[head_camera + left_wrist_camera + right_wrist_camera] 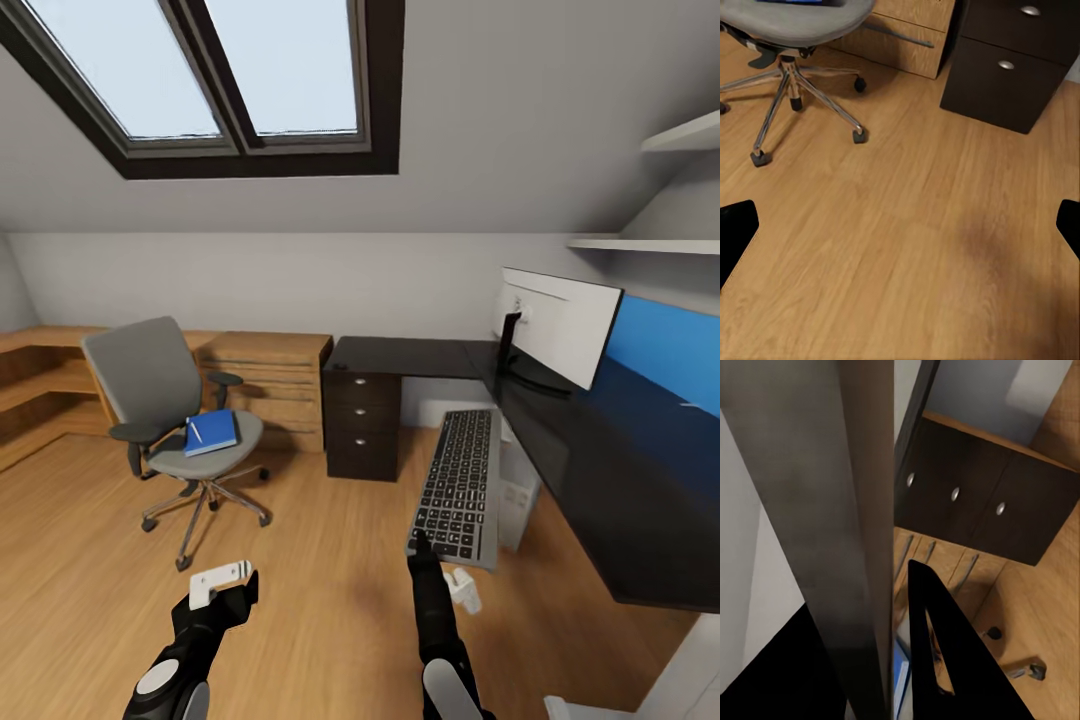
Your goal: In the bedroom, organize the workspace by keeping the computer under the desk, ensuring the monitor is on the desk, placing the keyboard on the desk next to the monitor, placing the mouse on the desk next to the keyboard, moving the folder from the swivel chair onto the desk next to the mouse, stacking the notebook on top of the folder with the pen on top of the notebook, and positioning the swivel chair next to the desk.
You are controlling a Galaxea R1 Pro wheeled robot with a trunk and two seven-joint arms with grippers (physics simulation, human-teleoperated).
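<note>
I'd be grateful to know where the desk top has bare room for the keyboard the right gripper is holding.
The desk has a long bare stretch of black top running from the monitor stand toward the camera, bordered by the blue back panel. The corner section above the drawer unit is bare too. Around the monitor's base it is clear. The right gripper holds the keyboard beside the desk edge.

Glossy black desk (600,470), wood plank floor (330,600)

Bright, even daylight from the skylight (240,70); soft shadows, wide-angle edge stretch.
</note>
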